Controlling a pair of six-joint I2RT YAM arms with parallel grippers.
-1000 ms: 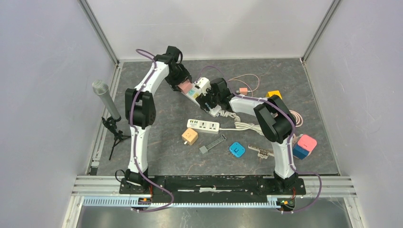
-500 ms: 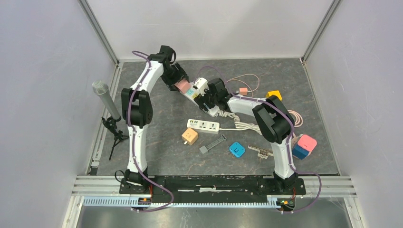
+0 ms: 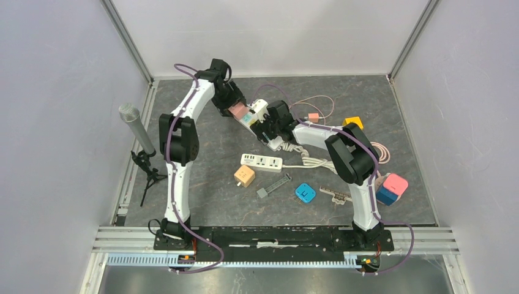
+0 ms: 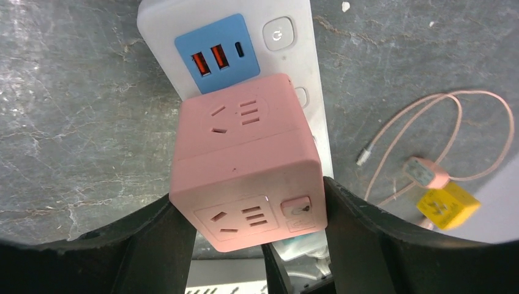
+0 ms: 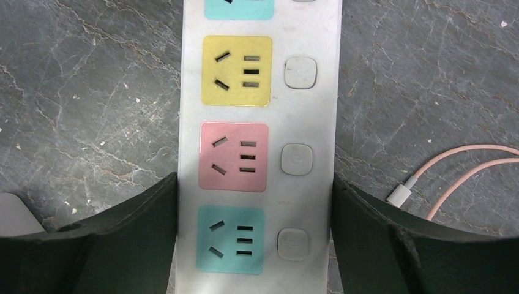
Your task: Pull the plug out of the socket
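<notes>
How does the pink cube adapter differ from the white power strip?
The pink cube adapter is a compact one-colour block; the white power strip is long, flat, with multicoloured sockets. The left gripper clamps the adapter, the right gripper the strip. Both carry five-slot sockets.

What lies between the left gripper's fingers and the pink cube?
Nothing: in the left wrist view the left gripper has its fingers against both sides of the pink cube, with no gap seen. The cube sits on the white strip.

Lab; panelled enclosure (image 3: 61, 92), mounting rail (image 3: 122, 235), microphone (image 3: 136, 125).
</notes>
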